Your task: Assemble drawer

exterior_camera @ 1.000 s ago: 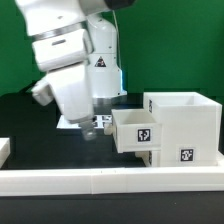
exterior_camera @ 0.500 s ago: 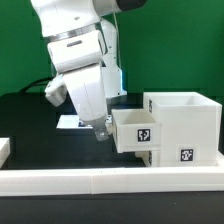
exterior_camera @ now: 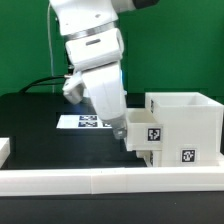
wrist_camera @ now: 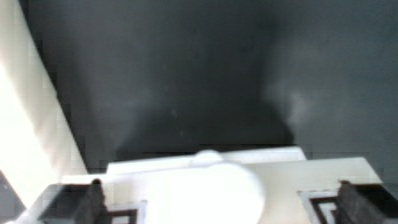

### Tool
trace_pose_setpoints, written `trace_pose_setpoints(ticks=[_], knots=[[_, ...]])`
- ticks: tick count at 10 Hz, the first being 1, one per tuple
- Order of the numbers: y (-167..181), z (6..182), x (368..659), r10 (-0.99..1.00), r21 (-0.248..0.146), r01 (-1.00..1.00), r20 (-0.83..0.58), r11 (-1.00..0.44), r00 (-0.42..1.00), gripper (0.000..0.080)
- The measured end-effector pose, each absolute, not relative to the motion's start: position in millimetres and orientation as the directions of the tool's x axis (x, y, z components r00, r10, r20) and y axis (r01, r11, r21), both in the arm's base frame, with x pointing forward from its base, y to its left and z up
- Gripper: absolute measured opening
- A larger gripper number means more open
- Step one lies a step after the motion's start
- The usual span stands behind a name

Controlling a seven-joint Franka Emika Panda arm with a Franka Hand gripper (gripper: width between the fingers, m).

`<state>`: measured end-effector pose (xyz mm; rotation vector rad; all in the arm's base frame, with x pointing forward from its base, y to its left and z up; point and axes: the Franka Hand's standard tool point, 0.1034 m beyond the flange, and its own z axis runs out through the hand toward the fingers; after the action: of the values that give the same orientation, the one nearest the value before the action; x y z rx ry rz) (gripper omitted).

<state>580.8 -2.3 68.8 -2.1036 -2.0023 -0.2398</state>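
Gripper at the drawer front

The gripper [exterior_camera: 122,131] stands wide open against a tray [exterior_camera: 146,137] partly inside the housing [exterior_camera: 190,125] on the black tabletop [exterior_camera: 35,125].

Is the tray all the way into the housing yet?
No. The tray projects from the housing toward the exterior view's left, with the gripper at its front.
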Motion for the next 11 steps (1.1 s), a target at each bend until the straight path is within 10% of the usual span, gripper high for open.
trace_pose_setpoints(ticks=[11], knots=[[9,64.6,575,0.963,-0.04,0.999,0.27,0.036,-0.024,0.0649]])
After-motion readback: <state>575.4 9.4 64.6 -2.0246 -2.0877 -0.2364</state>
